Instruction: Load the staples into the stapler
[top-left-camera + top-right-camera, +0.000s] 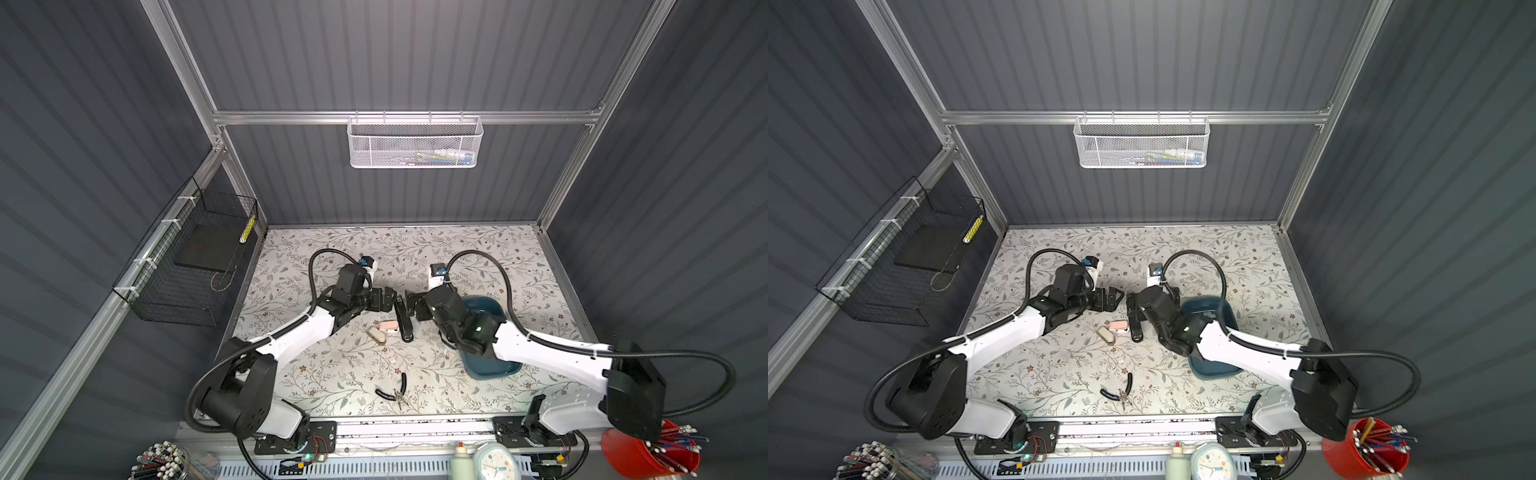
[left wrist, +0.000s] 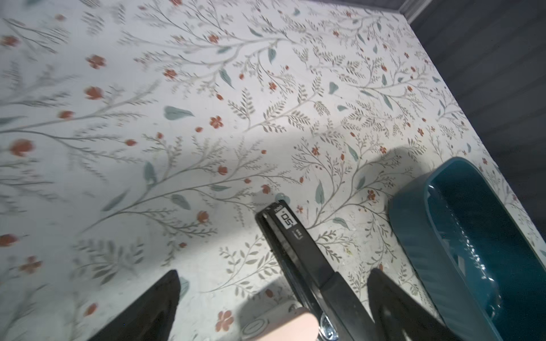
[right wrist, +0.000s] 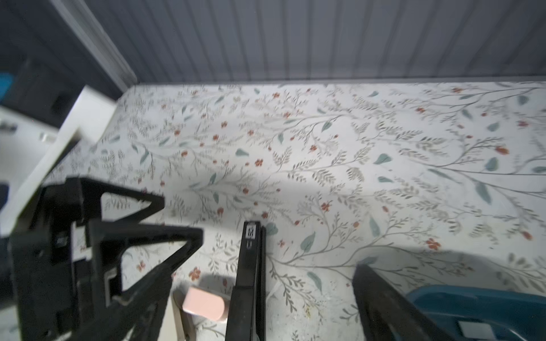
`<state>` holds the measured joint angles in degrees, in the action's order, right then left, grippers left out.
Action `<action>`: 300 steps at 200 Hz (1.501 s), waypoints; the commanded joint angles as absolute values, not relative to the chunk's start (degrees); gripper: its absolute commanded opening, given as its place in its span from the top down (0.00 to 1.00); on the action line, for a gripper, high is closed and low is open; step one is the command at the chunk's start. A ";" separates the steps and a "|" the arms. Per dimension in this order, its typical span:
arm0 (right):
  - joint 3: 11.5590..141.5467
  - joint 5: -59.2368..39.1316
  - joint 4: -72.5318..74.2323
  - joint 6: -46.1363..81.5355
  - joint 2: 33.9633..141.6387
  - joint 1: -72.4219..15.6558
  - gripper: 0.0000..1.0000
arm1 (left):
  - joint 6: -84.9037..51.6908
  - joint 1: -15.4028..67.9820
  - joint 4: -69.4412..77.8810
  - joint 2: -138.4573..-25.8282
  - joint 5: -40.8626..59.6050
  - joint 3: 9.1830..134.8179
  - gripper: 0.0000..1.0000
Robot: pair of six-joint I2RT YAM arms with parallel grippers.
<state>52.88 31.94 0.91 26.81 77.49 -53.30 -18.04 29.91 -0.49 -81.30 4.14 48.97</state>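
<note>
Dark grey ribbed wall panels (image 1: 395, 62) on an aluminium frame (image 1: 291, 117). Floral-print tabletop (image 1: 415, 249). White mesh basket (image 1: 415, 145) on the rear rail, black wire basket (image 1: 166, 307) on the left wall.

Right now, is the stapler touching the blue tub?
Apart. The left wrist view shows flowery table between the stapler and the tub's wall.

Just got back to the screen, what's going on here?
Both arms meet mid-table at the black stapler, which lies on the floral table, apparently closed. The left gripper and right gripper flank its far end, both open and holding nothing. A teal tray sits under the right arm; I can't make out what is in it.
</note>
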 commanded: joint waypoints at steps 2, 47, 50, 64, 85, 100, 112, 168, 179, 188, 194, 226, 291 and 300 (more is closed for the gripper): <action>56.11 40.14 -10.14 23.42 71.69 -48.70 0.01 | -17.93 28.76 -1.76 -74.77 -7.33 45.68 0.01; 50.45 45.92 -1.56 15.05 59.64 -37.38 0.01 | -20.80 28.74 -5.47 -66.97 -32.26 42.47 0.01; 49.57 46.15 -0.10 13.32 59.35 -36.60 0.01 | -21.45 28.74 -5.94 -66.83 -34.33 42.30 0.01; 46.54 47.07 4.12 6.57 59.51 -32.19 0.01 | -22.95 28.74 -5.29 -66.12 -42.93 40.36 0.01; 40.89 46.89 6.24 1.70 61.11 -23.41 0.01 | -19.52 28.61 2.08 -65.83 -50.37 34.55 0.01; 36.46 45.99 8.23 3.88 61.65 -16.90 0.01 | -16.34 28.09 5.57 -66.58 -53.37 32.50 0.01; 34.09 40.08 8.11 7.27 61.10 -12.76 0.01 | -12.83 27.48 8.64 -67.18 -53.01 30.95 0.01; 27.84 28.05 21.37 11.60 73.92 -0.83 0.01 | -2.65 22.12 29.94 -73.77 -44.59 21.78 0.01; 29.05 28.43 21.50 11.43 75.66 -0.44 0.01 | -0.34 21.49 36.77 -75.81 -43.06 19.77 0.01; 28.26 26.58 25.20 10.20 76.29 -0.40 0.01 | 1.46 20.65 42.39 -78.30 -40.28 18.49 0.01; 27.13 24.76 28.87 8.93 76.46 -0.37 0.01 | 3.01 20.23 45.91 -80.43 -38.98 18.67 0.01; 21.06 15.08 46.67 4.11 78.59 -0.05 0.01 | 6.85 19.85 50.81 -86.14 -40.03 20.55 0.01; 17.98 5.40 55.80 4.92 82.88 3.34 0.01 | -0.59 5.58 66.88 -97.61 -18.32 19.01 0.01; 17.91 5.41 55.90 4.86 82.86 3.34 0.01 | -1.16 5.37 62.02 -96.62 -18.49 20.50 0.01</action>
